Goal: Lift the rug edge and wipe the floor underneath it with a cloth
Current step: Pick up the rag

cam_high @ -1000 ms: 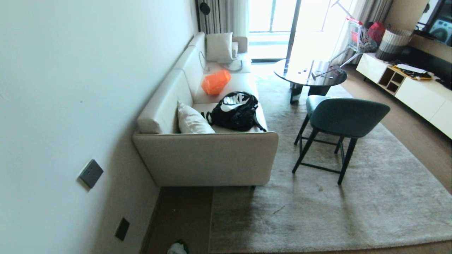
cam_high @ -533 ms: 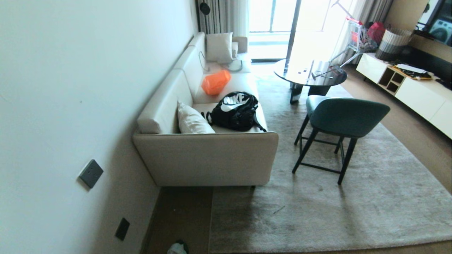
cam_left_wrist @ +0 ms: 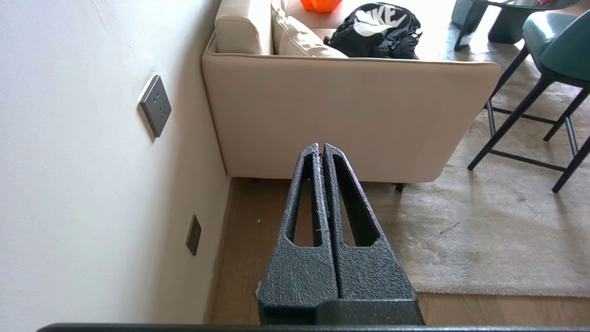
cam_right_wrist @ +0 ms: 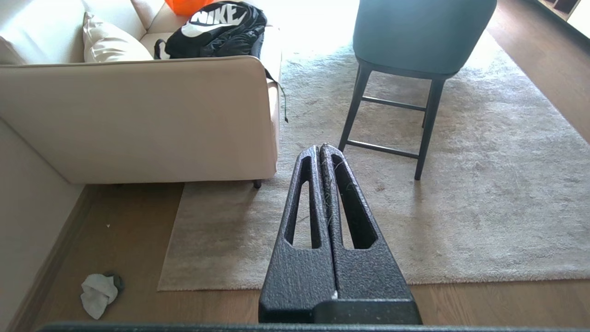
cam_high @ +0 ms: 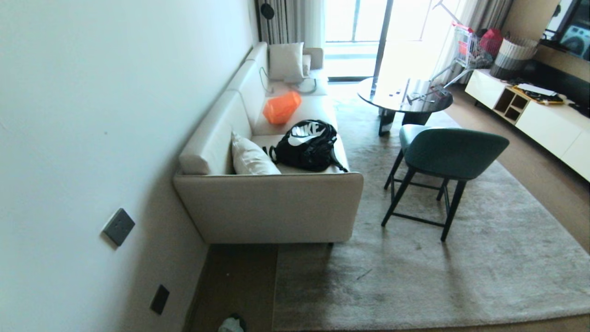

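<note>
Head view, rug: the rug edge (cam_high: pixel 276 286) lies flat on the floor (cam_high: pixel 239 281), next to the sofa (cam_high: pixel 267 207). No arm shows here.
Head view, cloth: the cloth (cam_high: pixel 230 325) is a small pale lump at the very bottom, on bare wood near the wall (cam_high: pixel 92 138).
Left wrist view: the left gripper (cam_left_wrist: pixel 321 147) hangs in the air, jaws pressed together, holding nothing.
Right wrist view: the right gripper (cam_right_wrist: pixel 321 148) is the same, jaws together and empty. The rug corner (cam_right_wrist: pixel 161 287) is flat. The cloth (cam_right_wrist: pixel 97 294) sits apart from it.
What could go wrong: the rug is big, and a chair (cam_high: pixel 442 157) stands on it, so the edge may slip out when pulled up. The cloth is soft and low, so a grab may miss it.
</note>
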